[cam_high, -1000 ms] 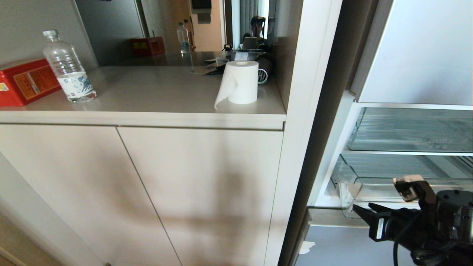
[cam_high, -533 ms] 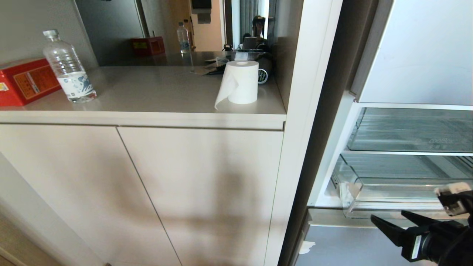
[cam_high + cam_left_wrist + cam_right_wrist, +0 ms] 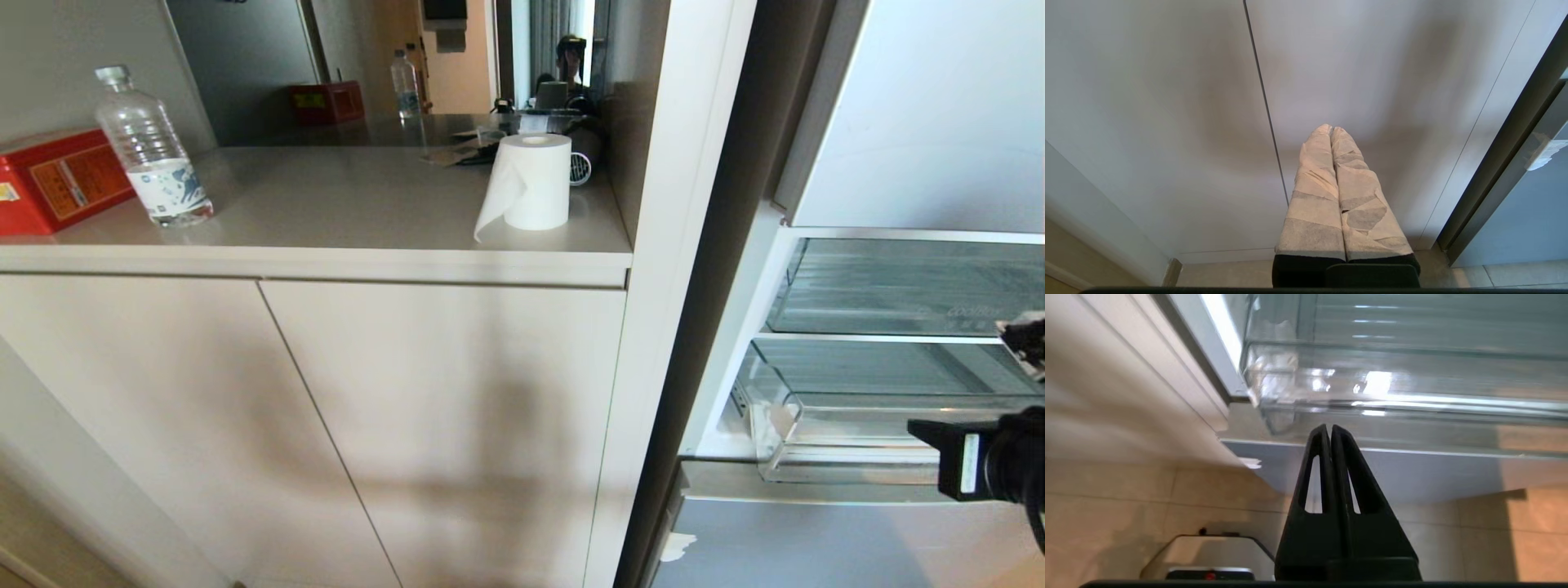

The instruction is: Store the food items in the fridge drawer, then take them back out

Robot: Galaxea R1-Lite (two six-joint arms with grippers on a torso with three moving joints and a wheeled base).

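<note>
Fridge drawer (image 3: 857,425) of clear ribbed plastic stands pulled out, nothing visible inside; right hand (image 3: 1331,430) pinched closed, holding nothing, just before its front wall.

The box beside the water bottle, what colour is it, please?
Red with orange label panels, clearest in the head view.

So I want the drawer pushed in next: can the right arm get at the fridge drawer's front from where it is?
Probably yes. The right gripper is shut and empty, pointing at the clear front wall of the fridge drawer, which sticks out of the fridge. Nothing shows between them; how much gap remains I cannot tell.
</note>
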